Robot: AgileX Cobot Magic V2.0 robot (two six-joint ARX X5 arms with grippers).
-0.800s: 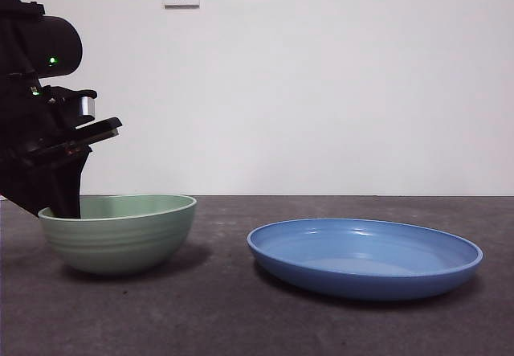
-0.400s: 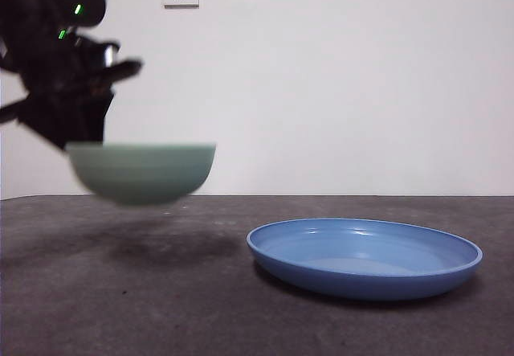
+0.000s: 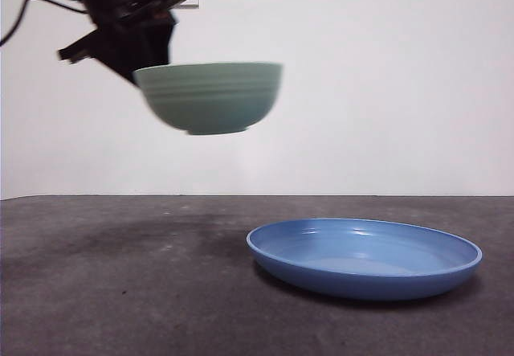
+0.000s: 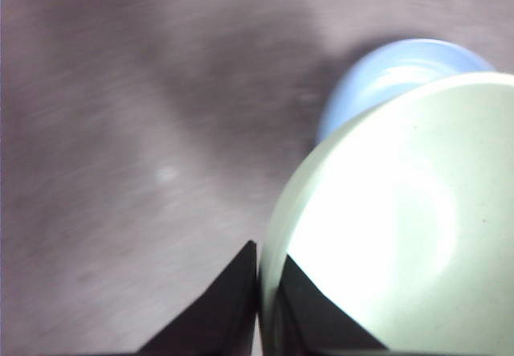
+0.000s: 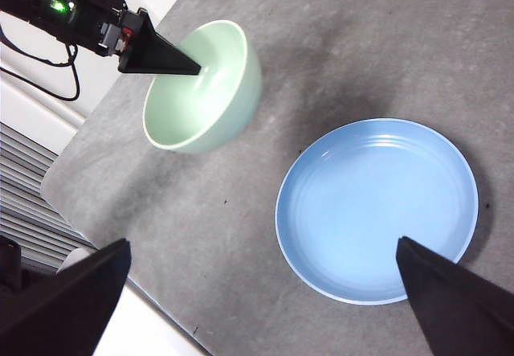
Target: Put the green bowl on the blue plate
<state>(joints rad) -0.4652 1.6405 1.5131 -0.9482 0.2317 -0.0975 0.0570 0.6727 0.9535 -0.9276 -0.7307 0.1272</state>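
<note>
Pinching the rim of the green bowl (image 3: 210,97) between its two jaws, the left gripper (image 4: 259,292) holds it high above the table, short of the blue plate (image 3: 365,257); stiff, likely light, and that edge-hold looks adequate.

Green bowl (image 3: 210,97) up off table, now high in air; left gripper (image 4: 259,280) clamped on rim, carried it toward blue plate (image 3: 365,257).
</note>
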